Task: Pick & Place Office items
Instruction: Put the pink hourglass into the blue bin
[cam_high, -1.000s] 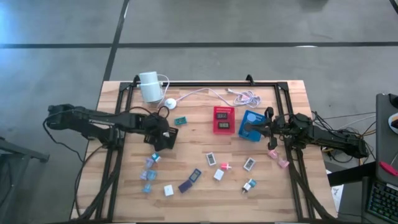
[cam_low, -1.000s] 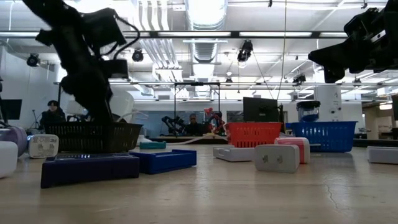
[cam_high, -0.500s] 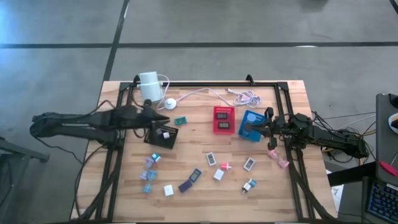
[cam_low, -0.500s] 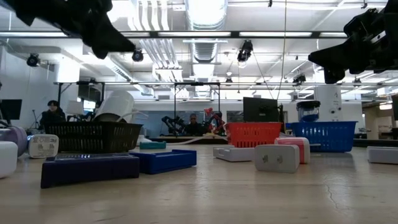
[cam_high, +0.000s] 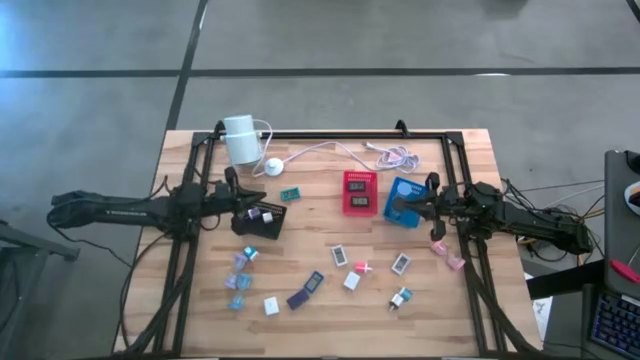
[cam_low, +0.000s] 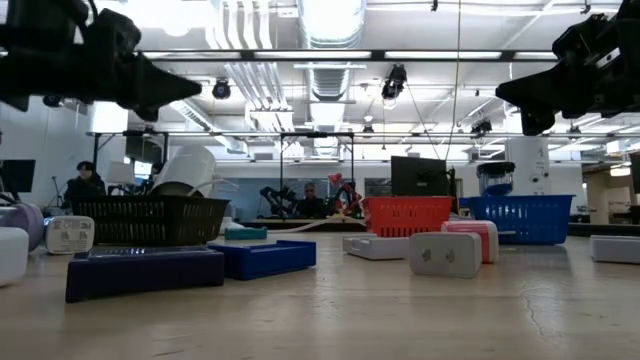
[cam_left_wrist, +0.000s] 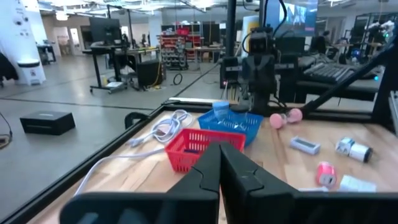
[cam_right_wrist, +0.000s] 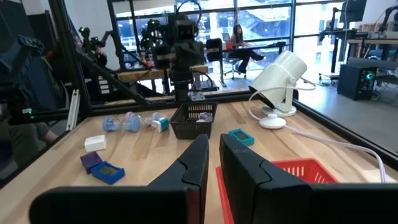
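Hovering above the back edge of the black tray (cam_high: 262, 222), the left gripper (cam_high: 240, 204) has its fingers (cam_left_wrist: 205, 174) pressed together and empty, and a small white piece and a purple one lie inside that tray. Most of the office items (cam_high: 305, 291) lie loose across the near middle of the worktop, between the arms. On the right, the right gripper (cam_high: 396, 207) hangs over the blue tray (cam_high: 403, 189), beside the red tray (cam_high: 359, 192), its fingers (cam_right_wrist: 189, 163) nearly together with nothing between them.
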